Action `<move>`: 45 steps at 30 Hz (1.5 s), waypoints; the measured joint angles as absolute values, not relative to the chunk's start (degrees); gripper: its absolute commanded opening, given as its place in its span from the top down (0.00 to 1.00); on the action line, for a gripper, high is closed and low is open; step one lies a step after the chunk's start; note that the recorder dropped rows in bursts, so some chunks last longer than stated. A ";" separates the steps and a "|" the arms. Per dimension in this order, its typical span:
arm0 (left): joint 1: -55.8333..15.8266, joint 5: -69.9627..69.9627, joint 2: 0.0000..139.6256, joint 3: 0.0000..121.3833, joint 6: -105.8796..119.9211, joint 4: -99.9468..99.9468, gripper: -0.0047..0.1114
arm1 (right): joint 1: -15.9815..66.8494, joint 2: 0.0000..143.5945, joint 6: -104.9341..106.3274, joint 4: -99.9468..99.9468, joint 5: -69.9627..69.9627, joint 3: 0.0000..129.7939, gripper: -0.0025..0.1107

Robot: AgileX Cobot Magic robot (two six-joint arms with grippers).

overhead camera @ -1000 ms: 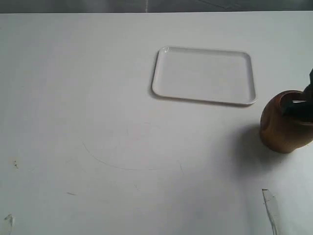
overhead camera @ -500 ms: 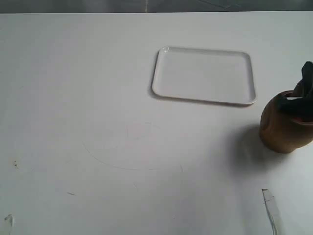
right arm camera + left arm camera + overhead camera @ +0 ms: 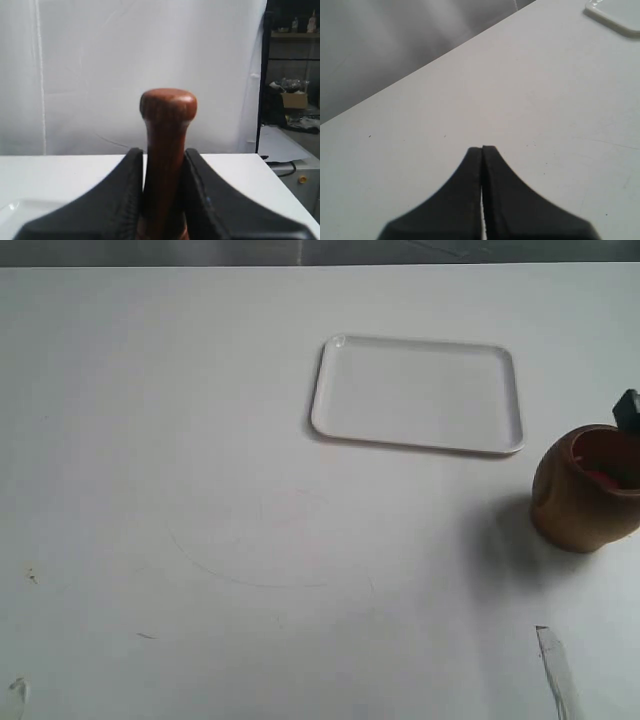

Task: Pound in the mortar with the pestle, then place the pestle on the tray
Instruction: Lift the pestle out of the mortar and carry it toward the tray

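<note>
- The right claw (image 3: 164, 167) is clamped on the pestle (image 3: 168, 107), with one black finger (image 3: 122, 195) pressed to each side of the reddish-brown shaft
- The pestle's rounded, thicker end sticks out past the fingertips; the other end is hidden between the fingers
- Behind the held pestle hang a white curtain (image 3: 100, 65) and, off to one side, dark shelving (image 3: 292, 50) with small things on it
- The left claw (image 3: 482, 149) has its two black fingers pressed together with nothing between them, and it hangs over a bare part of the white surface (image 3: 530, 100)
- In the exterior view a small black piece (image 3: 628, 408) shows at the right edge, just beyond the mortar's far rim; which part of the right arm it is cannot be told
- The mortar (image 3: 580, 505) stands upright on the surface at the right edge, its open mouth showing something red (image 3: 603, 476) inside
- The tray (image 3: 415, 395) lies flat left of and farther back than the mortar, near it but not touching
- A pale narrow strip (image 3: 555, 670) lies on the surface at the near right, well apart from the mortar
</note>
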State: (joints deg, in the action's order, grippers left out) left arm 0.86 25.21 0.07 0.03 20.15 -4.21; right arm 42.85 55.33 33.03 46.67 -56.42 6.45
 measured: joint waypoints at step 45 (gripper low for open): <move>0.86 25.21 0.07 0.03 20.15 -4.21 0.96 | 42.85 50.96 16.34 7.89 -29.70 25.59 0.98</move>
